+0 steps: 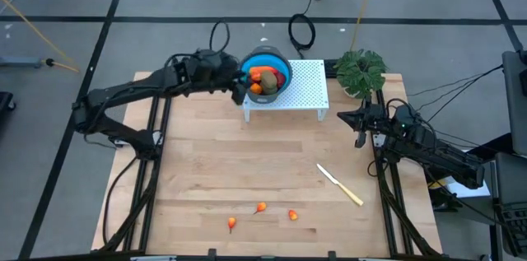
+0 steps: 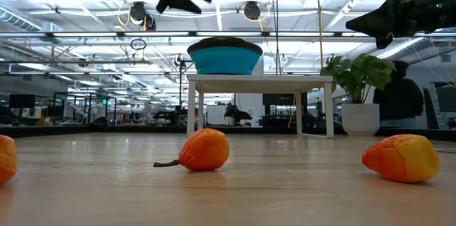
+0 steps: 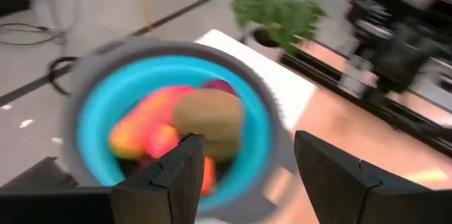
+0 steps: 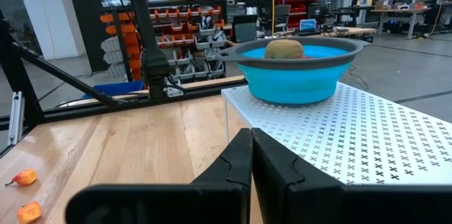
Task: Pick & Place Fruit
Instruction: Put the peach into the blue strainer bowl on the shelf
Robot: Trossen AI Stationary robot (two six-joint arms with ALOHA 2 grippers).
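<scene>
Looking straight down from the high view, I see the left gripper (image 1: 240,86) at the left rim of the blue bowl (image 1: 284,66), which sits on the white perforated stand (image 1: 309,88) at the far side of the table (image 1: 206,154). The fruit in the bowl (image 1: 264,80) is a red-orange-brown pile. Three small orange bits (image 1: 261,207) lie near the front edge, with the knife (image 1: 340,185) to their right. The right gripper (image 1: 360,123) hangs just right of the stand, beside the potted plant (image 1: 360,69).

Low view: three orange bits (image 2: 204,150) up close, bowl on the stand behind.

Left wrist: fingers (image 3: 176,174) part open, nothing between them, over a brown oval (image 3: 208,114) and red-yellow piece (image 3: 141,125) in the bowl.

Right wrist: fingers (image 4: 236,164) pressed together, holding nothing.
</scene>
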